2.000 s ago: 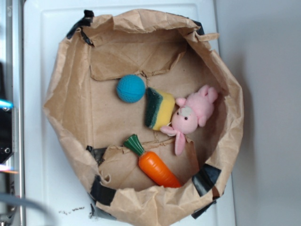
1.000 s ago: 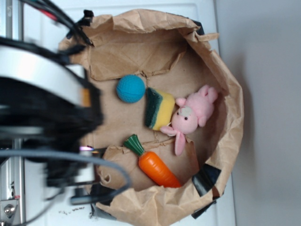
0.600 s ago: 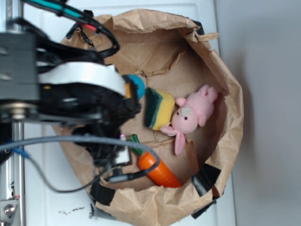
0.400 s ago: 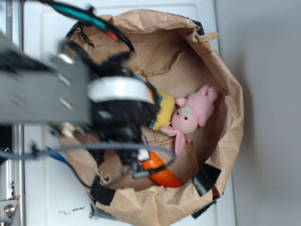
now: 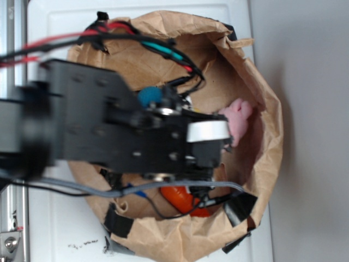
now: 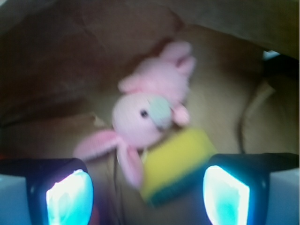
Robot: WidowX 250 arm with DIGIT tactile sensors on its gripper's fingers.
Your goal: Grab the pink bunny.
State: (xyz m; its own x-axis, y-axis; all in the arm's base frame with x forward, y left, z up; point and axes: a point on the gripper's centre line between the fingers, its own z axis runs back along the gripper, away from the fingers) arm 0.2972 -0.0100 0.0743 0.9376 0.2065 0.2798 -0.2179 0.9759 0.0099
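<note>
White counter point(image 5: 49, 218) carries a brown paper bag point(image 5: 256, 82); inside it lies the pink bunny point(image 6: 150, 112), head touching a yellow sponge point(image 6: 176, 164). It looks light and squashy, best pinched across its round body. Its length runs from drooping ears to feet, slanting toward the bag wall. The gripper point(image 6: 145, 192) hovers wide apart, empty

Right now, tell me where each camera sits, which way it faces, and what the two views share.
Exterior: mounted overhead, looking straight down into the paper bag; the black arm covers most of it.
Wrist: on the arm's end, looking past the gripper and its two fingers, set apart, at the pink bunny against the yellow sponge.
Shared: the pink bunny and the bag's brown inside.
</note>
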